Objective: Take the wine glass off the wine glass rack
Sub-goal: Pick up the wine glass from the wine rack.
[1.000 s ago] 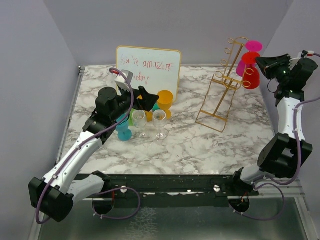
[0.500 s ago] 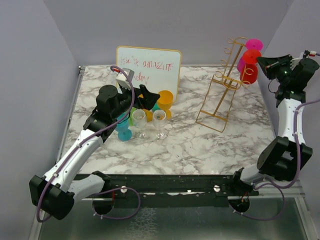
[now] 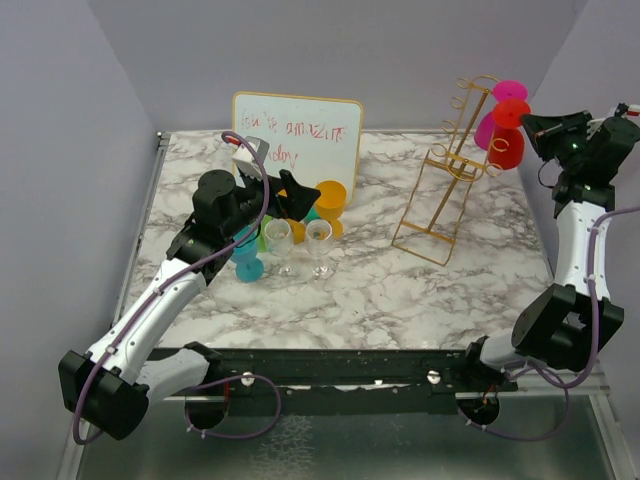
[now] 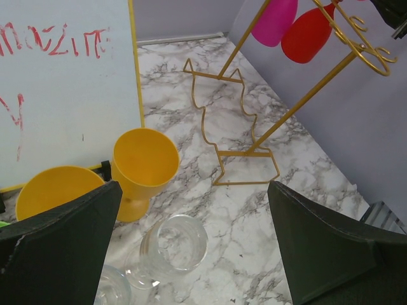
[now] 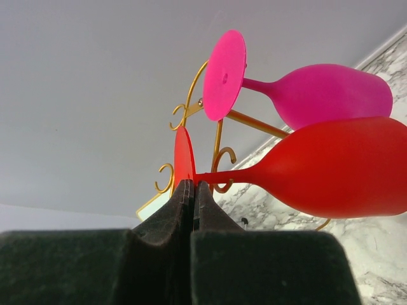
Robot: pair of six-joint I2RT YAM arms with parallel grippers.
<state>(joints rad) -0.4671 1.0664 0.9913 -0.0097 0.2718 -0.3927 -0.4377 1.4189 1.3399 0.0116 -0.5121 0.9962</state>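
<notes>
The gold wine glass rack (image 3: 445,185) stands at the back right of the marble table, and its base (image 4: 245,152) shows in the left wrist view. A red wine glass (image 3: 507,140) and a pink one (image 3: 492,118) hang upside down at the rack's upper right side. My right gripper (image 5: 193,184) is shut on the edge of the red wine glass's (image 5: 331,165) foot, and the stem crosses a hook (image 5: 222,152). The pink glass (image 5: 331,92) hangs just above. My left gripper (image 3: 290,195) is open over the glasses at the left, holding nothing.
A whiteboard (image 3: 297,135) leans at the back. In front of it stand yellow cups (image 3: 330,200), two clear glasses (image 3: 278,240) and a teal cup (image 3: 247,262). One clear glass (image 4: 175,244) lies below the left fingers. Purple walls close both sides.
The right gripper closed on the red glass's foot and lifted it up and slightly right along the rack. The left arm barely moved.
</notes>
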